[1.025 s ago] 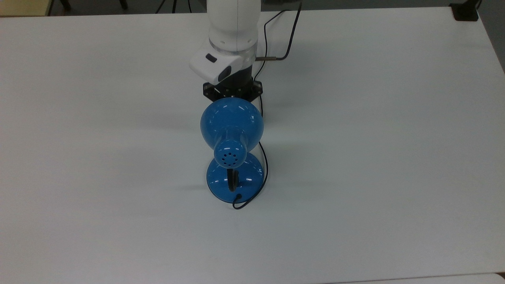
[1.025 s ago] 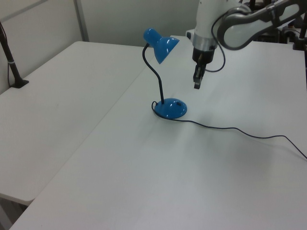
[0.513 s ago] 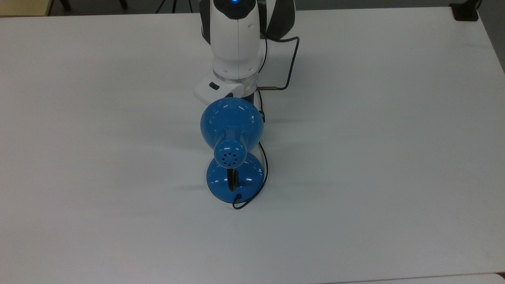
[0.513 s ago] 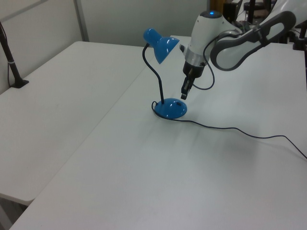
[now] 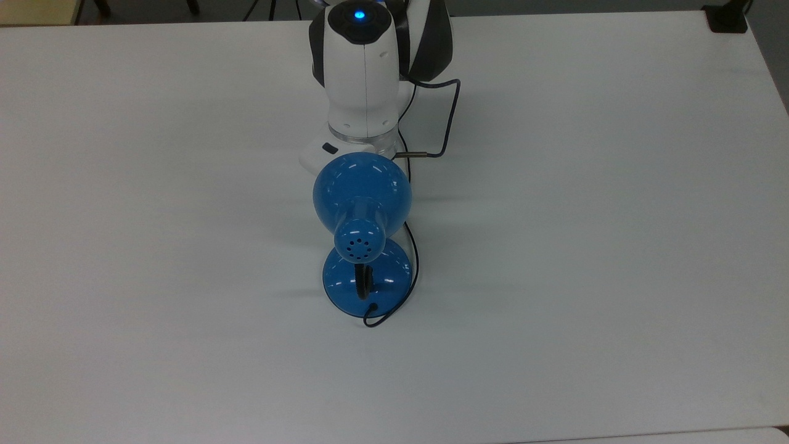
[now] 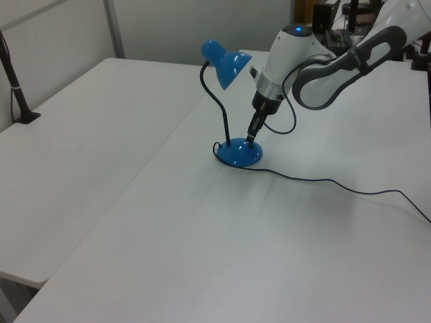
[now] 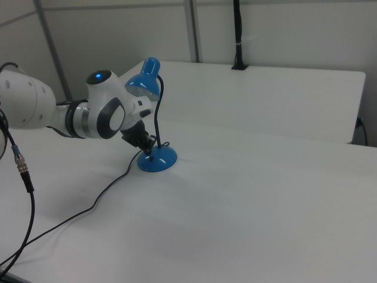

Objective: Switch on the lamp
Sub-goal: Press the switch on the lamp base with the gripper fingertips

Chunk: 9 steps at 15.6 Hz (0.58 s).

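Note:
The blue lamp stands mid-table, its rounded shade [image 5: 362, 191] over the round base [image 5: 368, 279] on a black gooseneck [image 6: 219, 108]. In the left view my gripper [image 6: 250, 137] is shut and tilted, its dark tip resting at the top of the lamp base [image 6: 239, 155] on the left view's right side. The right view shows the same gripper [image 7: 148, 152] at the base [image 7: 159, 160], beneath the shade [image 7: 144, 79]. In the top view the shade covers the fingers, and the white wrist [image 5: 363, 80] sits just behind it. I see no glow from the shade.
The lamp's thin black cord [image 6: 323, 182] trails over the white table toward the left view's right edge. The arm's own cable [image 5: 447, 117] loops beside the wrist. A black clamped post [image 6: 17, 94] stands on the adjoining table. Open tabletop lies all around the lamp.
The arm has swung forward and down: the gripper went from hanging lower than the shade, off to its side, to touching the lamp base. The lamp itself has not moved.

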### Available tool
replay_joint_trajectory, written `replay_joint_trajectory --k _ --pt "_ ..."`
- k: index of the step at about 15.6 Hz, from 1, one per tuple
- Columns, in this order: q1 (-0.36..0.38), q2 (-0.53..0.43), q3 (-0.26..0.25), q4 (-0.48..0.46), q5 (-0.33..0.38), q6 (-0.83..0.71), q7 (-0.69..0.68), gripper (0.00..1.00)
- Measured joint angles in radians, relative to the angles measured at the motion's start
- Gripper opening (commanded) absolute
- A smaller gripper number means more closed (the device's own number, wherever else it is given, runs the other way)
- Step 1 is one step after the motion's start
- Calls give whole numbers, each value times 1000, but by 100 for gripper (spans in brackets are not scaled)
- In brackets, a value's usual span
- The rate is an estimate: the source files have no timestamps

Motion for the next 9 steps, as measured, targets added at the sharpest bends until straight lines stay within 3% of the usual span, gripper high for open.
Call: replay_joint_trajectory --k 9 --pt "-8 21 -2 1 -8 22 0 0"
